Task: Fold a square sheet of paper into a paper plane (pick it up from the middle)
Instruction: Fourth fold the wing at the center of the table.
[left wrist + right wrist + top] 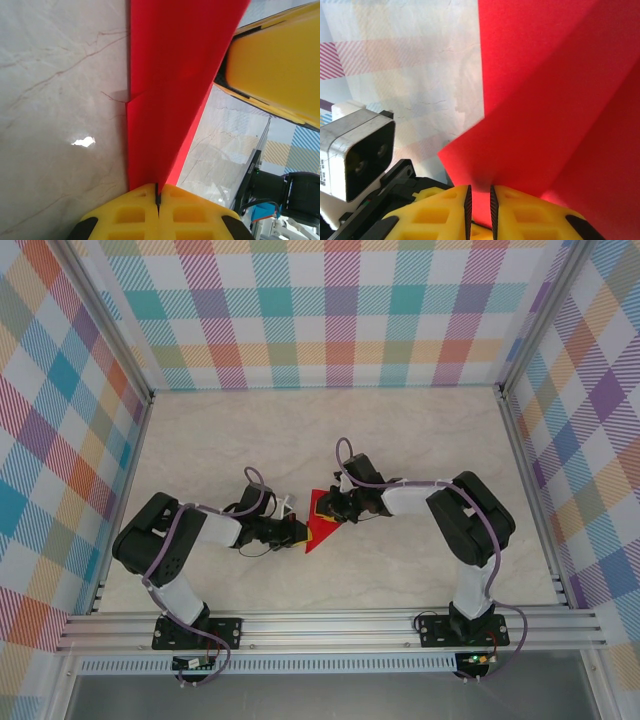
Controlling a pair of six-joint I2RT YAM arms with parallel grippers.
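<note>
1. The square sheet of paper [319, 529], bright red and already creased into a pointed, roughly triangular outline, sits near the middle of the counter [420, 430], a little toward its near edge, between the two arms.
2. The left gripper [298, 533] is closed on the paper's left side. In the left wrist view its yellow fingers [130, 212] meet with the red edge pinched between them.
3. The right gripper [337, 508] is slightly open at the paper's far-right side. In the right wrist view its fingers [440, 210] stand a narrow slit apart with red paper in the slit.
4. A diagonal fold runs across the sheet in the right wrist view.
5. Whether the paper touches the counter cannot be told.
</note>
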